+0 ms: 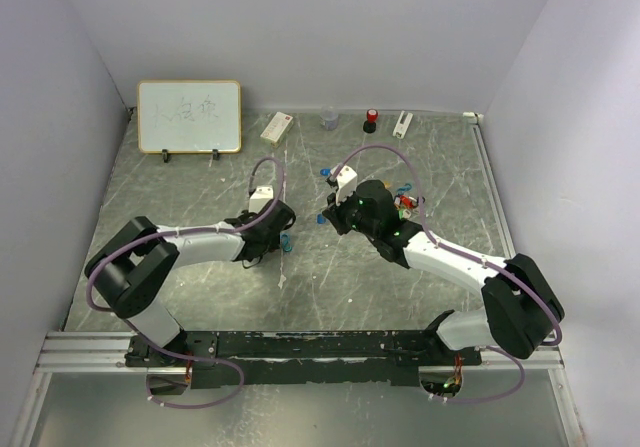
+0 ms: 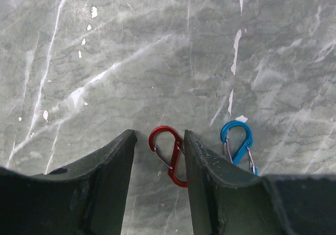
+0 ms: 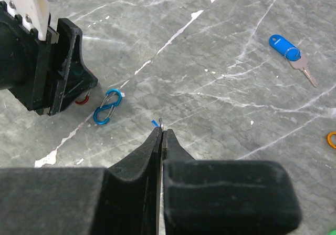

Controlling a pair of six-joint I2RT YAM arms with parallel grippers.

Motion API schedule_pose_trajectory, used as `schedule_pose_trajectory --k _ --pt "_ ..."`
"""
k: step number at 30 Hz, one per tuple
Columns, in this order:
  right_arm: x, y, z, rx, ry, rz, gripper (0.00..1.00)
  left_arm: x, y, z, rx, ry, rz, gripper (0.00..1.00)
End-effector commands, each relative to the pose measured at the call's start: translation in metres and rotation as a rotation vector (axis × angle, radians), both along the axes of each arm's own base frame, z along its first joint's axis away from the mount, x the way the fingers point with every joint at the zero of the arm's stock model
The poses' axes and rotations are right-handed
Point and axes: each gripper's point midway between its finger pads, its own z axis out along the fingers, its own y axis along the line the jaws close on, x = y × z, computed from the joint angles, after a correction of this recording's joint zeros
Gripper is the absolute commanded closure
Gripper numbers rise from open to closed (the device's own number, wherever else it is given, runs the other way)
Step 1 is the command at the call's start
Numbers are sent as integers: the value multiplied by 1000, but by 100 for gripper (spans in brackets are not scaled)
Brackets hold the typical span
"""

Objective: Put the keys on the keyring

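At mid grey-marbled surface, barely started: can't see any key threaded. Have right pincer pressed together on a blue-tagged key, with another blue-tagged small metal key lying loose well apart and what look like more tagged keys heaped by that arm. Have left pincer apart, straddling red metal carabiner clip, gripping nothing.

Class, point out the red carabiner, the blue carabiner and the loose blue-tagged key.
red carabiner (image 2: 161,128), left wrist view, top curve.
blue carabiner (image 3: 107,108), right wrist view, its waist.
loose blue-tagged key (image 3: 282,44), right wrist view, plastic tag.
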Motion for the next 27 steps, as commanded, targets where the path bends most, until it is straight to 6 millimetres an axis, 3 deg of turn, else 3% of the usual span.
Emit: schedule_pose_trajectory --k 1,20,27 --pt "-1 2 8 17 -24 -3 100 -22 6 -22 80 108 -45 48" --pt "0 0 8 14 -26 -11 100 -20 -20 -19 43 95 -112 49" --pt "0 -1 8 13 -28 -12 100 -23 -11 -21 79 103 -87 48"
